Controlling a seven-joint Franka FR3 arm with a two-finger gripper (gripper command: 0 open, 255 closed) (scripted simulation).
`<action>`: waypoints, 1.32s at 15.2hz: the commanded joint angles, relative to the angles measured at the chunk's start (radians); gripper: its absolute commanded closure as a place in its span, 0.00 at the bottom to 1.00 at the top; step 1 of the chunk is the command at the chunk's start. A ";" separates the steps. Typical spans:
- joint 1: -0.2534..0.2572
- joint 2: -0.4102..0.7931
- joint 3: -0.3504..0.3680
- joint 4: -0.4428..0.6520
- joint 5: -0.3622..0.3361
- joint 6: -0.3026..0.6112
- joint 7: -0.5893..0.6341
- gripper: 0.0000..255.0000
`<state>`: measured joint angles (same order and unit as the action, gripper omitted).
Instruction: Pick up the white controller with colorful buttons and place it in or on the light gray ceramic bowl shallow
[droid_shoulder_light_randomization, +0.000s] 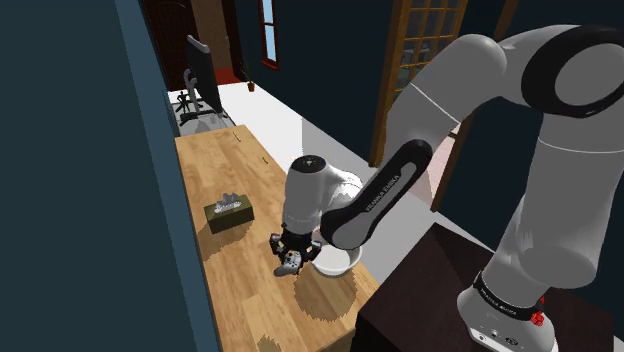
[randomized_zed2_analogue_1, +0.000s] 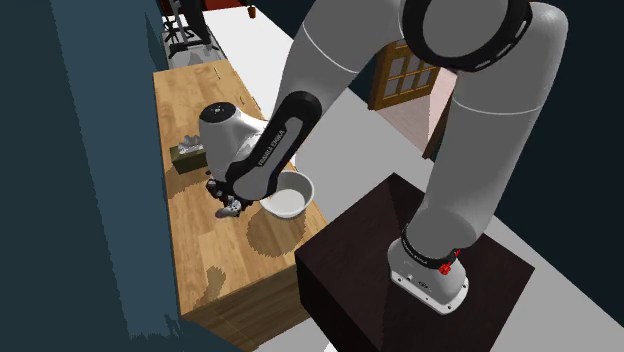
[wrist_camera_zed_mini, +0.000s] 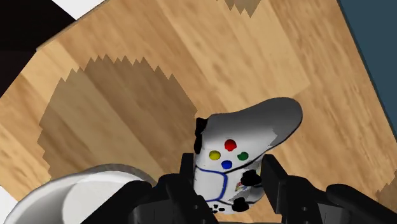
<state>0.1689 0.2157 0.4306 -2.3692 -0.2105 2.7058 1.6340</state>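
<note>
the end effector (wrist_camera_zed_mini: 230, 170) is clenched on the white controller (wrist_camera_zed_mini: 251, 137), one black finger on each side of its body. the red, yellow, green and blue buttons (wrist_camera_zed_mini: 227, 153) face the wrist camera. the controller hangs in that grip over the wooden desk (wrist_camera_zed_mini: 127, 76). from the shadow spread below it i judge it clear of the surface, though the gap itself is hard to read. its long axis runs out from between the fingers rather than across them, so most of the body, with one rounded horn, sticks out past the fingertips.

the relation that matters is to the bowl (droid_shoulder_light_randomization: 338, 265). in the shoulder view it sits just beside the end effector, on that view's right, partly behind the arm (droid_shoulder_light_randomization: 375, 195). the second exterior view agrees, with the bowl to the right of the controller. in the wrist view its pale rim curves in next to one finger, on the side away from the horn. the coming move looks like a short sideways carry toward the bowl, with enough height for the overhanging end to pass the rim (a low pass could clip it).

the bowl's inside, where the second exterior view shows it, is plain and holds nothing. a green tissue box (droid_shoulder_light_randomization: 228, 213) stands on the desk on the side away from the bowl, out of that path.
</note>
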 joint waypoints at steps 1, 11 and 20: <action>-0.049 -0.044 0.008 -0.055 0.046 0.018 -0.077 1.00; -0.228 -0.226 -0.029 -0.266 0.320 0.061 -0.526 1.00; -0.253 -0.137 -0.070 -0.298 0.281 0.175 -0.563 1.00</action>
<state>-0.0836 0.0628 0.3639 -2.6661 0.0838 2.8643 1.0632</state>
